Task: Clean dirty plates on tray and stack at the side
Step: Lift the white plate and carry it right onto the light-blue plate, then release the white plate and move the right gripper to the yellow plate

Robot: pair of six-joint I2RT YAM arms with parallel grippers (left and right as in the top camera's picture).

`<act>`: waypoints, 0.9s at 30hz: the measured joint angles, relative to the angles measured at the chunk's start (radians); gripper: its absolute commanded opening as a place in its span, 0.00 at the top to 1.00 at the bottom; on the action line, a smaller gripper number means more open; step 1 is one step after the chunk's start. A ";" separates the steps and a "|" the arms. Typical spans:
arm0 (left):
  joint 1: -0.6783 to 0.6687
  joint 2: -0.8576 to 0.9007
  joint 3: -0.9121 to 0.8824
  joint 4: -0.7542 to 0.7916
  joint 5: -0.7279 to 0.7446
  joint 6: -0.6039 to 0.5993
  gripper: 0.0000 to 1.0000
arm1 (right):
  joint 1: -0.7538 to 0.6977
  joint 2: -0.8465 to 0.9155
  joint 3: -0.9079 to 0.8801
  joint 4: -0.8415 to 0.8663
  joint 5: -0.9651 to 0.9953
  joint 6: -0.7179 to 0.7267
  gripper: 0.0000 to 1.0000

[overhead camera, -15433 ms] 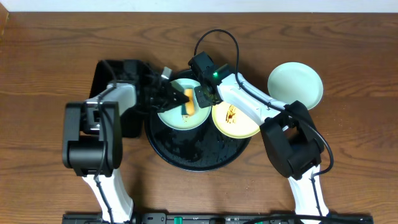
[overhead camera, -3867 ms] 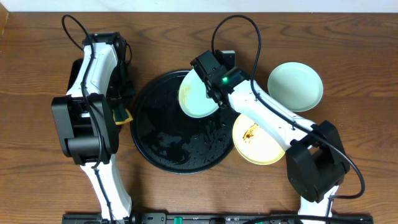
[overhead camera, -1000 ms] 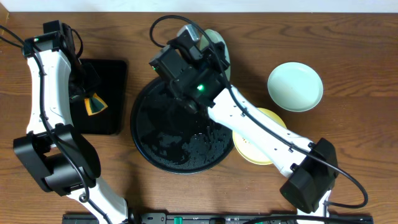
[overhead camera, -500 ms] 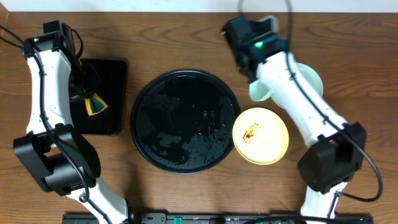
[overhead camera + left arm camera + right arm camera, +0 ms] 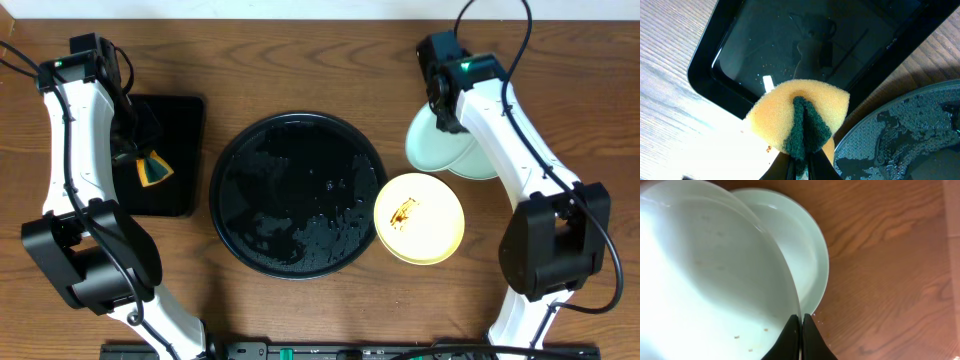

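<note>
My right fingers point(image 5: 790, 339) are pressed together on the rim of a mint plate point(image 5: 715, 280) and hold it tilted. Its far edge overlaps the second mint plate point(image 5: 810, 255), which lies flat on the bench point(image 5: 880, 255) just beyond the fingertips. I cannot tell whether the two touch. From overhead, the yellow plate point(image 5: 419, 218) with its brown smear sits on the bench near those fingers, just beside the wet round tray point(image 5: 297, 194).

My left fingers point(image 5: 821, 169) pinch a folded sponge point(image 5: 800, 115), yellow with its green face squeezed into the crease. The sponge hangs over the rectangular tray point(image 5: 790, 50). The round tray's rim lies just right of these fingers.
</note>
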 measured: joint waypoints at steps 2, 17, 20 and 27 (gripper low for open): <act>0.000 0.000 0.000 0.000 0.000 0.000 0.93 | -0.002 0.000 -0.040 0.028 -0.005 0.000 0.99; 0.000 0.000 0.000 -0.008 0.000 0.000 0.92 | -0.024 0.000 -0.099 0.029 -0.038 0.030 0.98; 0.000 0.000 0.000 -0.008 0.000 0.000 0.92 | -0.055 0.000 -0.105 0.017 -0.043 0.056 0.99; 0.000 0.000 0.000 -0.009 0.000 0.000 0.92 | -0.157 0.000 -0.128 0.011 -0.063 0.081 0.99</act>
